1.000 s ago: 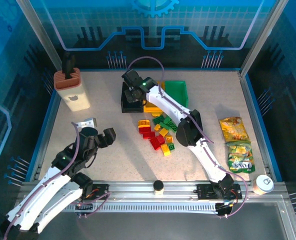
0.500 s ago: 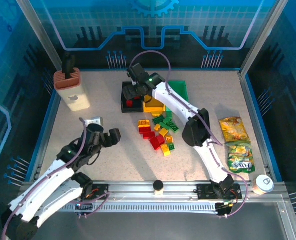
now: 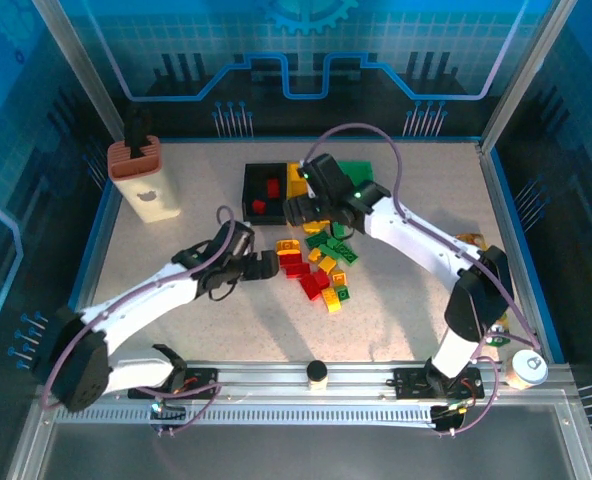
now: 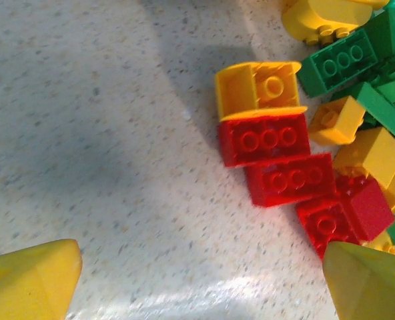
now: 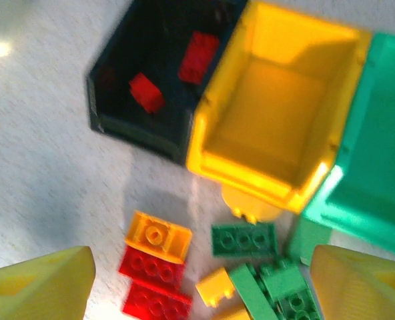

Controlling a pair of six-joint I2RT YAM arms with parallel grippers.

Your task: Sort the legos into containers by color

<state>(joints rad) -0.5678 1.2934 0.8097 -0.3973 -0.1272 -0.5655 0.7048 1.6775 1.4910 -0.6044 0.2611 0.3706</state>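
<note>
While the right gripper (image 3: pixel 296 210) hung open by the black bin (image 3: pixel 248 195), the open left gripper (image 3: pixel 268 266) faced red legos (image 4: pixel 265 140) at one o'clock, likely needing descent and closure.

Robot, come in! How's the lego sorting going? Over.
Left hand open, at lego pile. Right hand open, by yellow bin, which is empty. Two red legos in black bin. Nothing held.

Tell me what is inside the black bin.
Inside the black bin lie a long red lego and a smaller red lego. Its near wall hides a strip of floor; the shadowed corners are unclear.
</note>
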